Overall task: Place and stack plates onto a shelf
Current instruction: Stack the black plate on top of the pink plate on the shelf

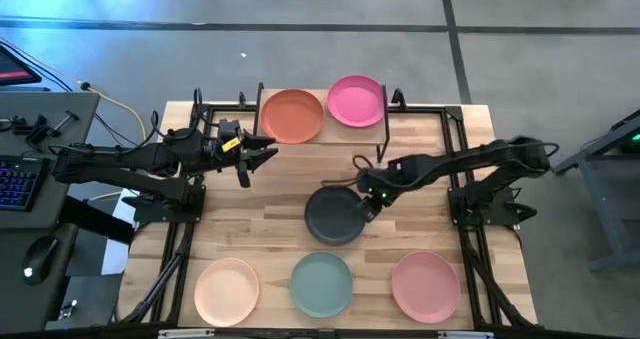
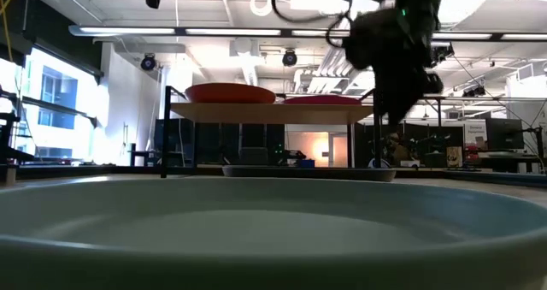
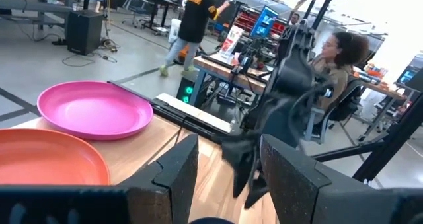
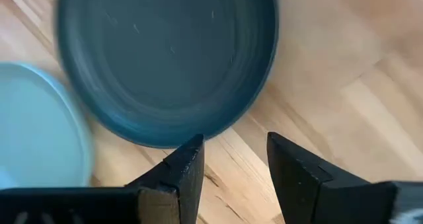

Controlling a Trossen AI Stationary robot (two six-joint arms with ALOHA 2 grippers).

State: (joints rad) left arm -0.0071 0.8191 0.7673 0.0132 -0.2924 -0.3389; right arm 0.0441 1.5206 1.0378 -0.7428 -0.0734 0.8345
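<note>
The shelf (image 1: pixel 326 132) stands at the table's far edge, with the terracotta orange plate (image 1: pixel 292 115) and the magenta pink plate (image 1: pixel 356 100) side by side on its top. The dark grey plate (image 1: pixel 330 217) lies flat on the table's middle. My right gripper (image 1: pixel 370 199) is open and points down at that plate's far right rim (image 4: pixel 198 133), with its fingers just outside the rim. My left gripper (image 1: pixel 268 157) is open and hovers by the shelf's near left corner, holding nothing. Cream peach (image 1: pixel 227 289), pale teal (image 1: pixel 321 284) and salmon pink (image 1: pixel 425 286) plates lie along the near edge. My right gripper (image 4: pixel 234 148) has one fingertip (image 4: pixel 190 151) right at the dark grey plate's rim, coming from above. I cannot tell whether it touches the rim. The plate lies flat on the table.
The dark grey plate lies on the tabletop (image 1: pixel 260 214) between the shelf and the near row of plates. Black frame rails (image 1: pixel 462 144) run along the table's sides. In the left wrist view people (image 3: pixel 337 52) sit and stand among desks beyond the table.
</note>
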